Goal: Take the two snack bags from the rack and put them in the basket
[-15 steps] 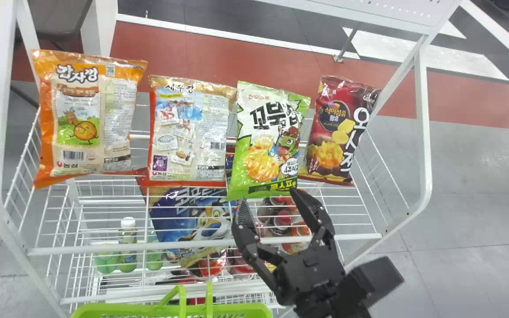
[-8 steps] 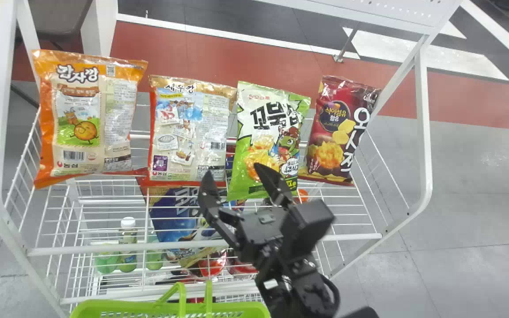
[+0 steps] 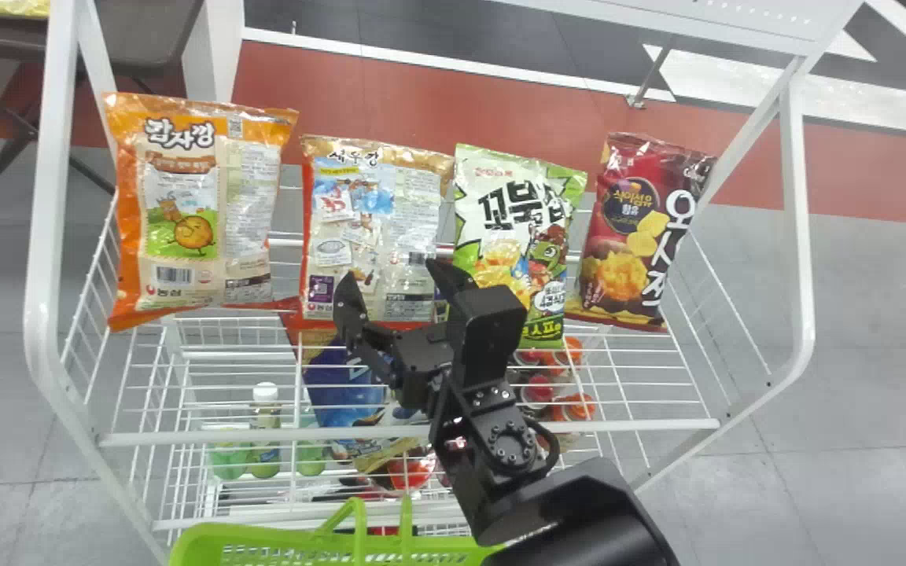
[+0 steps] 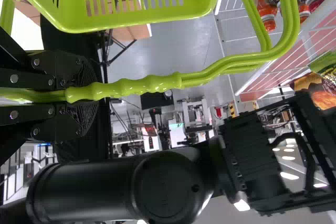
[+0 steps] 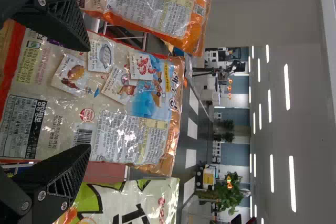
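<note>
We've swung the right gripper [image 3: 390,271] leftward from the green snack bag [image 3: 512,192] to the beige-and-red snack bag [image 3: 370,208], fingers apart either side of its lower part, so that one looks like our pick. Both bags stand on the rack [image 3: 264,436], so neither counts as delivered, and we'd likely need to centre and push in before closing, watching for a snag on the green one. We've got the left gripper [image 4: 86,96] clamped on the handle [image 4: 152,84] of the basket [image 3: 213,546], at the rack's near side

orange bag [image 3: 197,181]: Korean lettering, barcode [image 3: 173,274] | beige bag [image 3: 378,212]: lettering, barcode [image 5: 83,135] | green bag [image 3: 512,248], red bag [image 3: 626,244]: lettering
</note>
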{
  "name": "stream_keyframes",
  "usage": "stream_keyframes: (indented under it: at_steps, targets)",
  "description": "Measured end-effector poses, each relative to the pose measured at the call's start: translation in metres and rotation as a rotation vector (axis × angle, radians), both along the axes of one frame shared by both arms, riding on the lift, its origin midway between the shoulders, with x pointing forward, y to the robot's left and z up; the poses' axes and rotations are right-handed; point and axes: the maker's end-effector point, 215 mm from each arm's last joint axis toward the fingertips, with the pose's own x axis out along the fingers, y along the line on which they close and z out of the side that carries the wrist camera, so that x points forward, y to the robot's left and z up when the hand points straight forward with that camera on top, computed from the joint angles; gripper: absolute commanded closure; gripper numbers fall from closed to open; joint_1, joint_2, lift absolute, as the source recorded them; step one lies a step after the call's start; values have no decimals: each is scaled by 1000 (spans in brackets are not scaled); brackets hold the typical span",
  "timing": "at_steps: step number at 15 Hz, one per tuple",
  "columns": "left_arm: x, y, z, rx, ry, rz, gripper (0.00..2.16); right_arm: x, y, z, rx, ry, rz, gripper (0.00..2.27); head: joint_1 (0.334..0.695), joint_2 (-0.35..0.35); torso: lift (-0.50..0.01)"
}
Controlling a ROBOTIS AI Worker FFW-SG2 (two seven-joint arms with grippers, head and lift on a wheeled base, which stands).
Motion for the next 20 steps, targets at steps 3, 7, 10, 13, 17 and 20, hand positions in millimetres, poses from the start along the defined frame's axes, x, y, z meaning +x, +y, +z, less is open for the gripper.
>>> stream_keyframes:
  at_steps: [3,7,10,13,17,20]
  targets:
    - [0,0,0,0,0,-1,1534,20,3,-2,-21,21,-13,178,695,-239,-10]
    - [-2,0,-2,-3,7,-3,1534,46,4,-15,-60,72,-26,228,695,-226,-10]
    - [-3,1,-4,-7,17,-4,1534,55,9,-37,-72,176,8,957,695,-216,-10]
    - [-2,-2,-5,-8,15,-9,1534,48,15,-43,-73,227,39,1919,695,-210,-10]
    - [-1,-4,-5,-4,10,-15,1531,40,19,-27,-69,195,49,2253,695,-208,-10]
    - [-1,-7,-3,-4,5,-21,1534,29,14,-11,-60,169,47,2256,695,-220,-10]
